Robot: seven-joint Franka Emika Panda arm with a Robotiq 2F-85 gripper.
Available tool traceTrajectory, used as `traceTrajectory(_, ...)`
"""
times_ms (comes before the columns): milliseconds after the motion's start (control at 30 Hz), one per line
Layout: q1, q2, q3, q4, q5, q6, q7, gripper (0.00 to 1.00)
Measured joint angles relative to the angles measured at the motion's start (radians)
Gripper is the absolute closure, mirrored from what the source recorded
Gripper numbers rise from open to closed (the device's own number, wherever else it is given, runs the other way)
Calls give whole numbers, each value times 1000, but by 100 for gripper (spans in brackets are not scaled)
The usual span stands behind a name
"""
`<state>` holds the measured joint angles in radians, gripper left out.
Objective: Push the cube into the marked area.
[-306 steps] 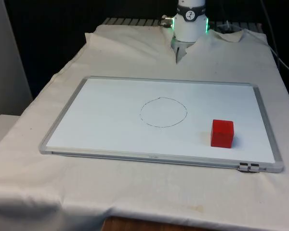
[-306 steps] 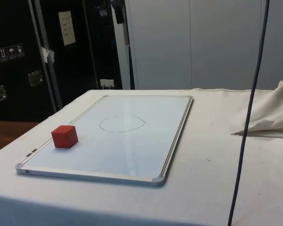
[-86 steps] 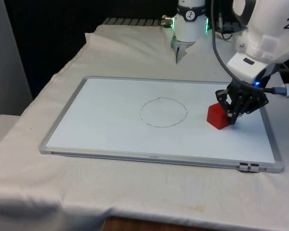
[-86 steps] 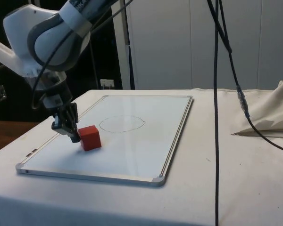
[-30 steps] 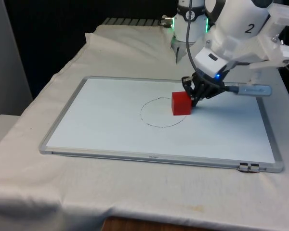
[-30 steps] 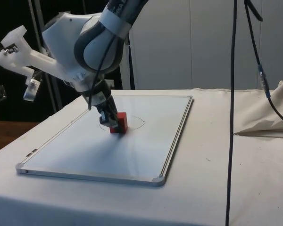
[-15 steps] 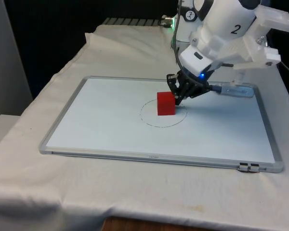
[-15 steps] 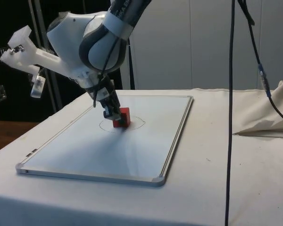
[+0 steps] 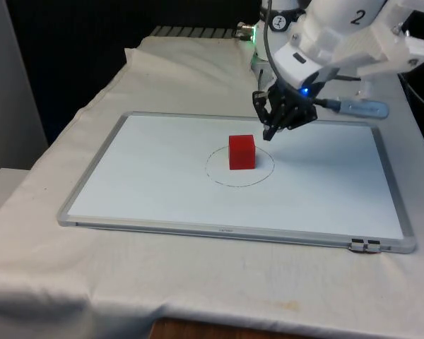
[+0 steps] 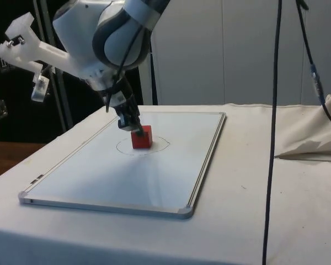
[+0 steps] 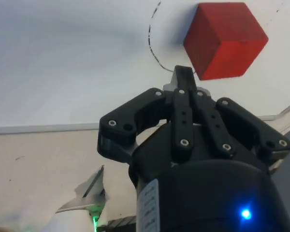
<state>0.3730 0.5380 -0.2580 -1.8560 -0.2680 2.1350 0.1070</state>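
The white robot arm (image 9: 339, 35) reaches in from the far end of the table and bends down, so the black two-finger gripper (image 9: 270, 134) points at the flat white whiteboard with a grey metal frame (image 9: 106, 141). It hangs just off the board, a bit to the right of the small red cube (image 9: 242, 152) near the front view's middle, apart from it. In the wrist view the fingers (image 11: 183, 79) sit pressed together with nothing between them (so fully closed, holding nothing). In the side view the gripper tip overlaps the cube's top corner, so the gap is hard to judge there. The cube is plain solid red, sharp-edged, sitting flat and upright inside the thin hand-drawn pencil circle (image 9: 215, 176), a little toward its far edge. A black cable (image 10: 273, 138) hangs across the side view.
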Motion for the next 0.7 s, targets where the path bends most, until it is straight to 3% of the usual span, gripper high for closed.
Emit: traceTrajectory(700,-1,-57,40,-22,32,20,67,100)
